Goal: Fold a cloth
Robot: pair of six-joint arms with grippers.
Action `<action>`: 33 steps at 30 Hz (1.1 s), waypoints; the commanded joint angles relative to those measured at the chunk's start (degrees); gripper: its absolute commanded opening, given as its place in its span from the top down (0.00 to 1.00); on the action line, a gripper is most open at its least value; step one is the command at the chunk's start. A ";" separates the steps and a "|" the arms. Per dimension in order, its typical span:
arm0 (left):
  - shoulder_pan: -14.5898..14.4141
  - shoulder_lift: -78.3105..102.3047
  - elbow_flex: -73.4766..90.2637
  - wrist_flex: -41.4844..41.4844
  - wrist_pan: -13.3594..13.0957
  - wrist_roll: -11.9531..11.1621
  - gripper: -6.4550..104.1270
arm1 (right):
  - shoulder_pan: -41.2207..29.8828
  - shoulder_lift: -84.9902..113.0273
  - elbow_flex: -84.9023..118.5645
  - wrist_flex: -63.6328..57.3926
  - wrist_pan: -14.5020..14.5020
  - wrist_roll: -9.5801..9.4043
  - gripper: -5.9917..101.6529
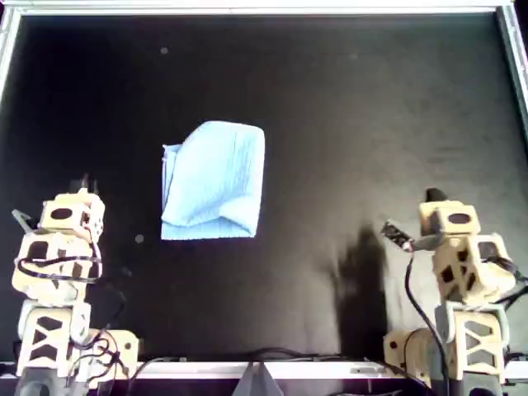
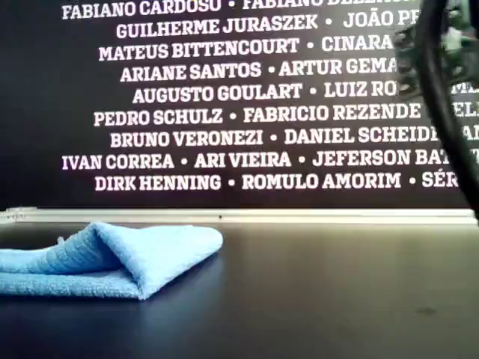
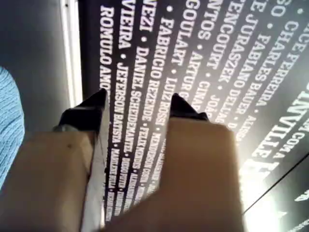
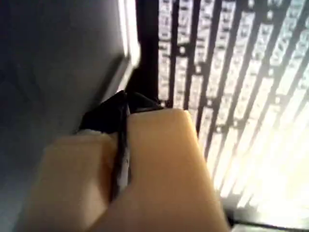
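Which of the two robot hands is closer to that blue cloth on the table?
The left gripper. In the overhead view its arm sits just left of the cloth; the right gripper sits far off toward the right. Neither touches it.

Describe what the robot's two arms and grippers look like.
Both arms are tan, blocky printed-looking shells with cut-out lattice bases and loose black cables. The left gripper and right gripper have tan fingers ending in black tips.

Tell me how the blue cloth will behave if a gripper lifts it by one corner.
The cloth would probably droop and unfold: it lies loosely doubled, with a soft rounded fold in the exterior view. Its thin ribbed weave suggests it is light and grippy rather than slippery. Pushed, it would likely bunch on the dark table rather than slide whole.
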 commanded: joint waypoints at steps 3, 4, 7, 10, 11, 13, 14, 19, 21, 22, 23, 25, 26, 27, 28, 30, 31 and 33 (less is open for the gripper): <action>0.88 0.88 -0.70 -0.70 0.26 0.26 0.53 | -0.26 0.79 0.97 -1.67 -0.62 0.18 0.96; 0.88 0.88 -0.70 -0.70 0.26 0.26 0.53 | -0.44 0.62 0.97 -1.67 -0.62 0.18 0.96; 0.88 0.88 -0.70 -0.70 0.26 0.26 0.53 | -0.35 0.44 0.97 -1.67 -0.79 0.18 0.96; 0.88 0.88 -0.70 -0.70 0.26 0.26 0.53 | -0.18 0.35 0.97 -1.67 -1.41 0.18 0.96; 0.88 0.88 -0.70 -0.70 0.26 0.26 0.53 | -0.18 0.35 0.97 -1.67 -1.23 0.18 0.96; 0.88 0.88 -0.70 -0.70 0.26 0.26 0.53 | -0.18 0.35 0.97 -1.67 -0.88 0.18 0.96; 0.88 0.88 -0.70 -0.70 0.26 0.26 0.53 | -0.18 0.35 0.97 -1.67 -0.88 0.18 0.96; 0.88 0.88 -0.70 -0.70 0.26 0.26 0.53 | -0.18 0.35 0.97 -1.67 -0.97 0.18 0.96; 0.88 0.88 -0.70 -0.70 0.26 0.26 0.53 | -0.18 0.35 0.97 -1.67 -1.05 0.18 0.96; 0.88 0.88 -0.70 -0.70 0.26 0.26 0.53 | -0.18 0.35 0.97 -1.67 -1.05 0.18 0.96; 0.88 0.88 -0.70 -0.70 0.26 0.26 0.53 | -0.18 0.35 0.97 -1.67 -1.14 0.18 0.96; 0.88 0.88 -0.70 -0.70 0.26 0.26 0.53 | -0.18 0.35 0.97 -1.67 -1.14 0.18 0.96; 0.88 0.88 -0.70 -0.70 0.26 0.26 0.53 | -0.18 0.35 0.97 -1.67 -1.14 0.18 0.96; 0.88 0.88 -0.70 -0.70 0.26 0.26 0.53 | -0.18 0.35 0.97 -1.67 -1.14 0.18 0.96; 0.88 0.88 -0.70 -0.70 0.26 0.26 0.53 | -0.18 0.35 0.97 -1.67 -1.14 0.18 0.96; 0.97 0.88 -0.70 -0.70 0.26 0.26 0.53 | -0.18 0.35 0.97 -1.67 -1.14 0.18 0.96; 1.32 0.88 -0.70 -0.70 0.09 0.26 0.53 | -0.18 0.35 0.97 -1.67 -1.14 0.18 0.96; 1.49 0.88 -0.70 -0.70 -0.44 0.26 0.53 | -0.18 0.35 0.97 -1.67 -1.14 0.18 0.96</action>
